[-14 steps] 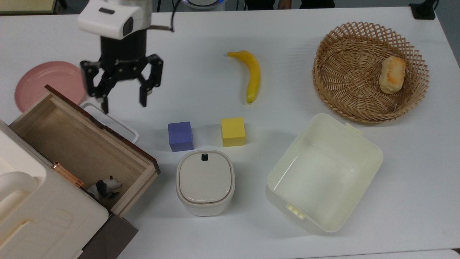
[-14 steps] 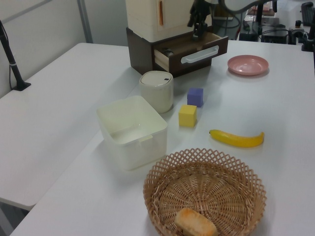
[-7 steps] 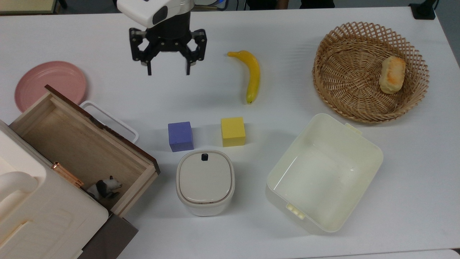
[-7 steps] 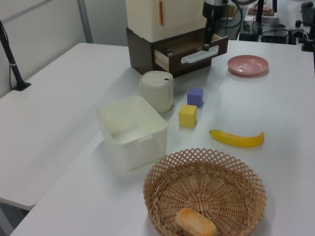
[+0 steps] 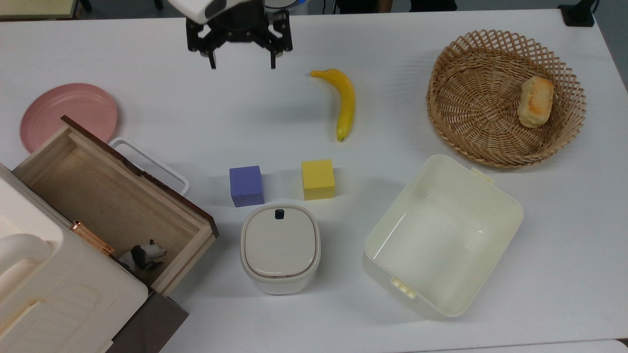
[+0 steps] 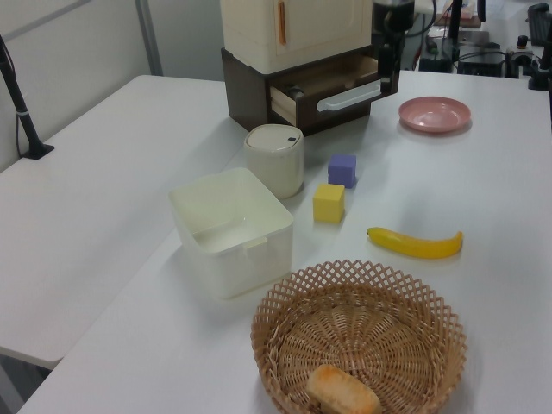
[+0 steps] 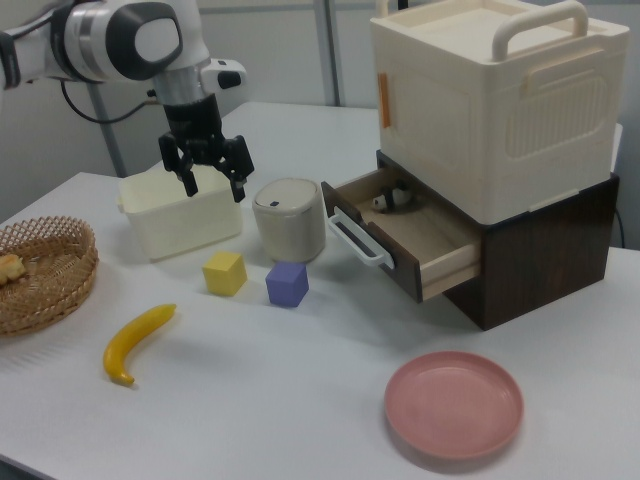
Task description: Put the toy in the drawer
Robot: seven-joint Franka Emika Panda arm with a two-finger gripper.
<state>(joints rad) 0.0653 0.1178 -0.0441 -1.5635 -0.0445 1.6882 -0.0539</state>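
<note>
Gripper (image 5: pixel 242 61), fingers spread and empty, moves off from drawer (image 5: pixel 103 196) front toward top view's upper edge.

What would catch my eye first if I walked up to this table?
Probably the open wooden drawer at the top view's lower left, with a tiny panda toy lying in its corner. Next, the robot's black tool, open and holding nothing, hovers near the top view's upper edge, well away from the drawer. A bright yellow banana lies near the table's middle.
</note>
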